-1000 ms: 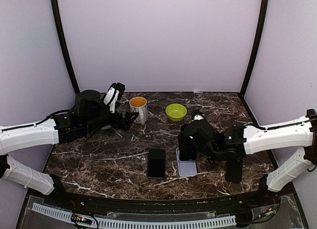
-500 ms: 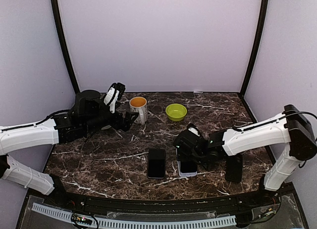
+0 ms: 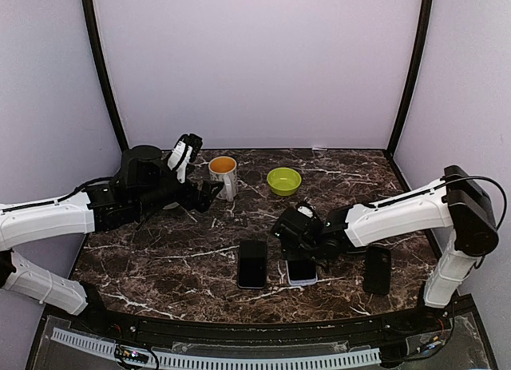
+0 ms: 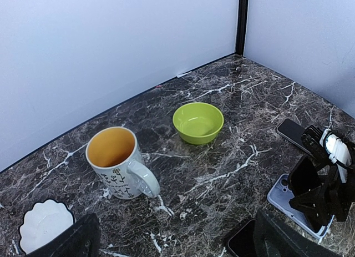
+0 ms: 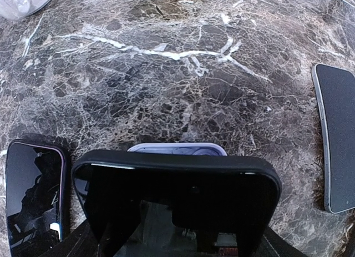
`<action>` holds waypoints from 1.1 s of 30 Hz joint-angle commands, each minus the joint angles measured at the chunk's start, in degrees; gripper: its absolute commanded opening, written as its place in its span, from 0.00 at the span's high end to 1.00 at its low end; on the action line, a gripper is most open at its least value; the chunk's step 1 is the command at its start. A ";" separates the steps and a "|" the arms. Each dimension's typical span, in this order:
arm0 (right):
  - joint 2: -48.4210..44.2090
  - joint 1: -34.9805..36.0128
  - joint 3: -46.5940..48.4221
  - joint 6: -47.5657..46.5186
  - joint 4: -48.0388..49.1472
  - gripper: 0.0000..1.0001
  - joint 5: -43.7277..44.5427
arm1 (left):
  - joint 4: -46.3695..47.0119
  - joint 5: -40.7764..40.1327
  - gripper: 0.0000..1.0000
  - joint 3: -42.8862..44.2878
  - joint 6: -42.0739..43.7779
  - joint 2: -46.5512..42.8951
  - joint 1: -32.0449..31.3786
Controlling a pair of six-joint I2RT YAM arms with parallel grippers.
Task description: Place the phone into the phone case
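Observation:
My right gripper (image 3: 301, 244) is shut on a black phone (image 5: 177, 198) and holds it tilted over the lavender phone case (image 3: 303, 275), which lies flat on the marble table. In the right wrist view the phone hides most of the case (image 5: 177, 149); only its far rim shows. I cannot tell whether the phone's lower end touches the case. My left gripper (image 3: 209, 196) is open and empty, held above the table near the mug, far from the case. The left wrist view also shows the case (image 4: 284, 197) under the right gripper.
A second black phone (image 3: 252, 264) lies left of the case and a third (image 3: 377, 268) to its right. A white mug with an orange inside (image 3: 223, 175), a green bowl (image 3: 283, 181) and a white saucer (image 4: 44, 232) stand farther back.
My right gripper has moved down and to the left with the phone, from above the far end of the bare case to low over it. The left arm has not moved.

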 commanded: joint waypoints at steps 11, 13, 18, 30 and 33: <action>2.11 0.11 -1.85 -1.69 2.24 1.00 -10.29 | 1.15 0.64 0.01 -0.59 1.70 -0.96 0.16; 2.66 0.09 -1.53 -3.49 2.57 1.00 -10.85 | 1.15 0.61 0.01 -0.59 1.72 -0.96 0.16; 4.39 0.11 0.13 -9.76 2.80 0.92 -10.90 | 1.15 0.76 0.01 -0.59 1.64 -0.89 0.16; 5.49 -0.22 0.59 -15.13 3.26 0.36 -11.70 | 1.10 0.81 0.01 -0.60 1.81 -0.77 0.18; 6.30 -0.44 0.88 -15.06 2.74 0.26 -11.62 | 1.14 0.82 0.01 -0.59 1.82 -0.77 0.19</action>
